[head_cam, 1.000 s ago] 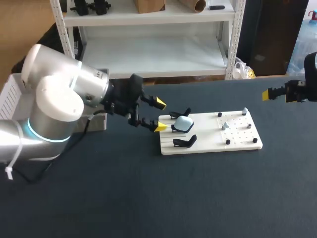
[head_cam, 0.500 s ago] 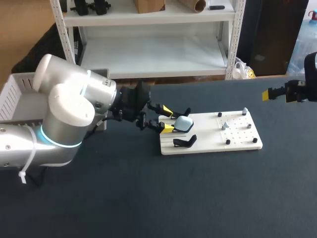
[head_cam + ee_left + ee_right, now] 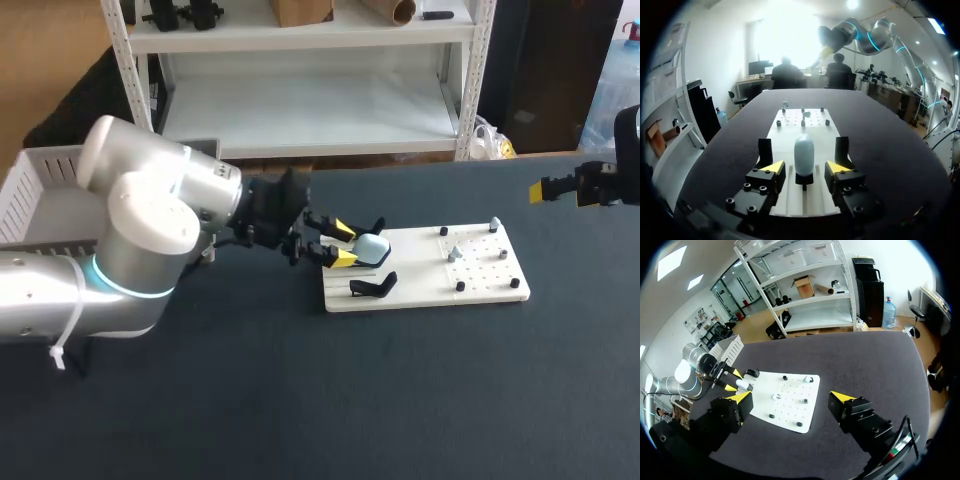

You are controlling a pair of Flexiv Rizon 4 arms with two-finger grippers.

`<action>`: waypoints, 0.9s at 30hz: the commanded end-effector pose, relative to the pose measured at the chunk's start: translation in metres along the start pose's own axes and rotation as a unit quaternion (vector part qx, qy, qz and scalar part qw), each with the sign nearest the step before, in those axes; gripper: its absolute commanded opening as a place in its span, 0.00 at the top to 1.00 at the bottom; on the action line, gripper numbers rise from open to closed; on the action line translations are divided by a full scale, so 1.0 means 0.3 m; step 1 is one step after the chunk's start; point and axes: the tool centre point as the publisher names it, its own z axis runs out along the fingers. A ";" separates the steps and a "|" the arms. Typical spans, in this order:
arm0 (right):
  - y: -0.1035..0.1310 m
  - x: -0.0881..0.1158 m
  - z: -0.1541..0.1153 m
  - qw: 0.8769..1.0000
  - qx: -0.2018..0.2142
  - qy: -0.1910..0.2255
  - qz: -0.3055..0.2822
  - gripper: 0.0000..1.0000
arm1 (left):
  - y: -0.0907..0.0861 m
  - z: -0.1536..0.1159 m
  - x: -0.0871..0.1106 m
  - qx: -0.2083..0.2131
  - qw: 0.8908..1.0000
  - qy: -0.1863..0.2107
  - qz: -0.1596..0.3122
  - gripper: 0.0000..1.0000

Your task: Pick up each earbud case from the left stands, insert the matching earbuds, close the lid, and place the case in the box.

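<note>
Left pincer (image 3: 344, 243) (image 3: 804, 167) half open, low over the near end of a white board (image 3: 480, 285) (image 3: 815, 122), one yellow tip on either side of the case (image 3: 373, 247) (image 3: 804, 155), neither touching it. Case pale blue, right between the fingers and slightly ahead of the tips, propped on edge in a black stand (image 3: 805, 180). Long axis upward, narrow side turned toward the pincer. Print on it too small to read. Two empty black stands (image 3: 372, 287) (image 3: 764, 149) just outside the fingers, one on each side. Ahead of the pincer, past the case, small dark pegs (image 3: 460, 286) (image 3: 803, 123) scattered over the far part of the board. Box (image 3: 40, 190) behind the left pincer, beyond the arm's elbow, at the edge of the dark bench (image 3: 400, 400). Right pincer (image 3: 565, 188) (image 3: 790, 397) spread wide, pinching nothing, held high over the bench and well apart from the case, with the board ahead of and below its tips.
</note>
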 end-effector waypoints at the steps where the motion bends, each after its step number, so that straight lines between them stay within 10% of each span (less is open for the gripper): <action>1: -0.002 -0.001 0.002 1.000 -0.002 0.000 0.000 0.00 | 0.023 0.019 0.004 0.006 1.000 -0.001 0.001 0.51; 27: -0.002 -0.001 0.002 1.000 -0.002 0.000 0.000 0.00 | 0.041 0.085 -0.008 0.007 1.000 0.003 0.006 0.61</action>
